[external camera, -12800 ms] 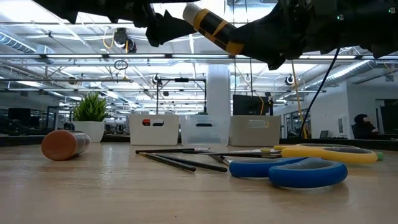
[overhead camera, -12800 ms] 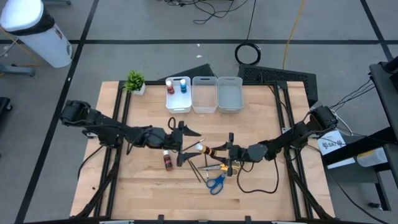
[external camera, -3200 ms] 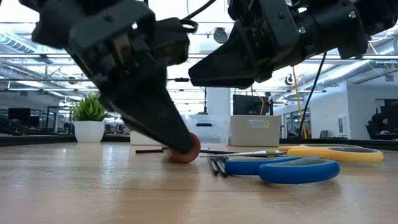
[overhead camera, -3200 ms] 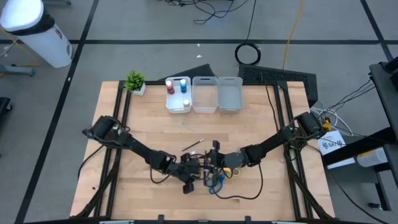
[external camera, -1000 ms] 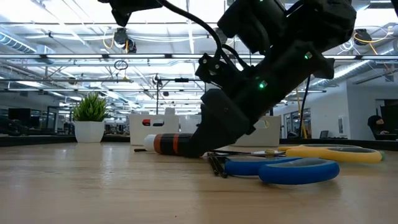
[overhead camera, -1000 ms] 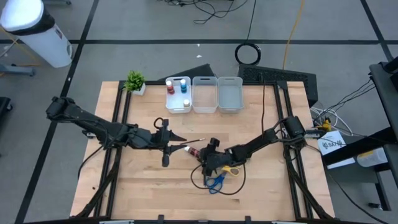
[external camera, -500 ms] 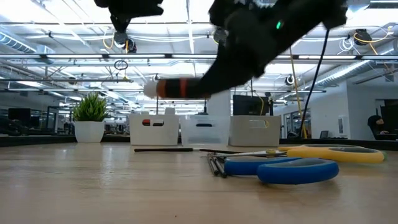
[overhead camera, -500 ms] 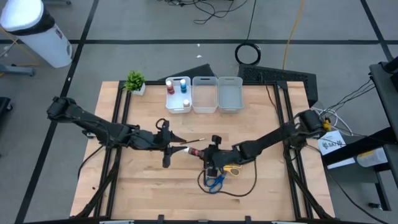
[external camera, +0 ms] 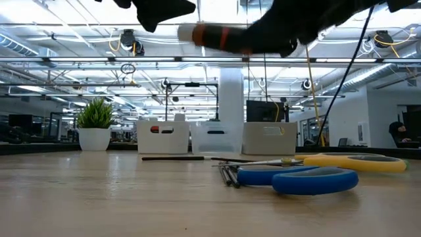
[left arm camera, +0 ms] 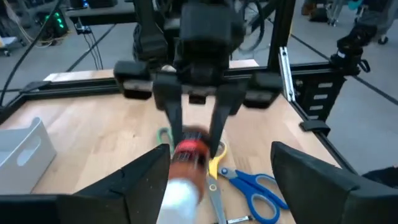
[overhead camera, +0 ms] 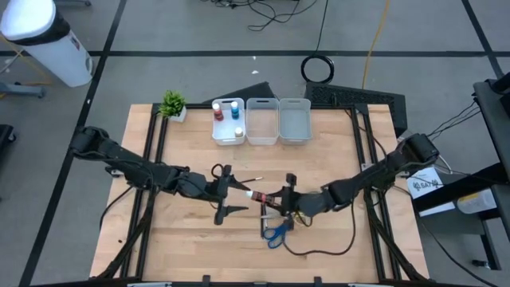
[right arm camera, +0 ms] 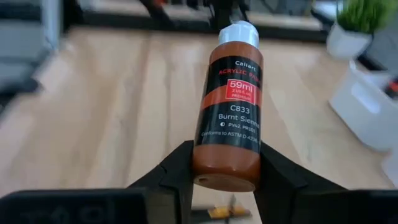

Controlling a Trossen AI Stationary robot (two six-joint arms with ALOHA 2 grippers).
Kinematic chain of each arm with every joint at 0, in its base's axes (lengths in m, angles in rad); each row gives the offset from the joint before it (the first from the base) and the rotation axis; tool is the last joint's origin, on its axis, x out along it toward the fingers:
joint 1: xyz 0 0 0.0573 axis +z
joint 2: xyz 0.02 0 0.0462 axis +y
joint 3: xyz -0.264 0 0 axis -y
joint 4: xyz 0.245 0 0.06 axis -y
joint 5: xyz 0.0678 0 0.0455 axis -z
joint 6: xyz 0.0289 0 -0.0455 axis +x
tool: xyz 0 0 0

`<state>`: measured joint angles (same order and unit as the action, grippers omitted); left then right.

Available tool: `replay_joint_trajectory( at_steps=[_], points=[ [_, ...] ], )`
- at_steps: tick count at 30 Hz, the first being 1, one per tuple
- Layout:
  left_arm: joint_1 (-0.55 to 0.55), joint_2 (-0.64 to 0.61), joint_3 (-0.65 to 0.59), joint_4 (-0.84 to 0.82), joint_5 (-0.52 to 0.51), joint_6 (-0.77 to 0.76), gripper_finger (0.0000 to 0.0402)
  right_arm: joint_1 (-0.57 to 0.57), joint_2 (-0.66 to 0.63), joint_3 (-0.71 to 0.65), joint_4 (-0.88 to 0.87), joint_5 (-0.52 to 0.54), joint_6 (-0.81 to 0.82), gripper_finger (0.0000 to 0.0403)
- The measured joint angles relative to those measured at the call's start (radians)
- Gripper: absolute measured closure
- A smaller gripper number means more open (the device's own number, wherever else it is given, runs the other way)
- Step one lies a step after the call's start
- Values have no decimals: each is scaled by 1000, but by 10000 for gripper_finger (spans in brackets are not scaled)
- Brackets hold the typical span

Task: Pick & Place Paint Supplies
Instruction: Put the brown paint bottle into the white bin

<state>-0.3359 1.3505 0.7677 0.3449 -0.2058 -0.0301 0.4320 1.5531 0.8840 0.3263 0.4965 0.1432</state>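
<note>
Blue scissors (overhead camera: pixel 276 233) & brushes (external camera: pixel 227 175) under R-gripper-held (right arm camera: pixel 225 175) brown bottle (right arm camera: pixel 230 106).

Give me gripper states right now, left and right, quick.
Left gripper: open, fingers either side of the bottle's white cap, not gripping.
Right gripper: shut on the brown paint bottle, held up off the table.
</note>
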Motion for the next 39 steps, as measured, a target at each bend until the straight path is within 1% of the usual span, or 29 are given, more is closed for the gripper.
replay_joint_trajectory(
  at_steps=[5, 9, 16, 21, 25, 30, 32, 34, 39],
  points=[
    [1, -1, 0, -3, -4, 2, 108, 17, -43, -77, 188, -10, -45, 287],
    [1, -1, 0, 3, -4, 2, 108, 21, -41, -102, 269, -83, -62, 287],
    [1, 1, 0, 20, -3, -9, 108, 21, -42, -102, 294, -82, -56, 287],
    [2, 55, 1, 111, -3, -12, 108, 19, -25, -102, 319, -83, -62, 287],
    [8, 86, 0, 182, -3, 43, 108, 19, -19, -102, 326, -83, -72, 287],
    [8, 81, 0, 178, 13, 45, 108, 21, -19, -102, 328, -83, -80, 287],
    [8, 81, 0, 178, 52, 48, 115, 21, -19, -102, 327, -83, -80, 287],
    [8, 81, 0, 177, 83, 49, 130, 21, -19, -102, 319, -83, -79, 287],
    [8, 81, 0, 173, 101, 52, 193, 22, -19, -102, 317, -87, -78, 286]
  ],
)
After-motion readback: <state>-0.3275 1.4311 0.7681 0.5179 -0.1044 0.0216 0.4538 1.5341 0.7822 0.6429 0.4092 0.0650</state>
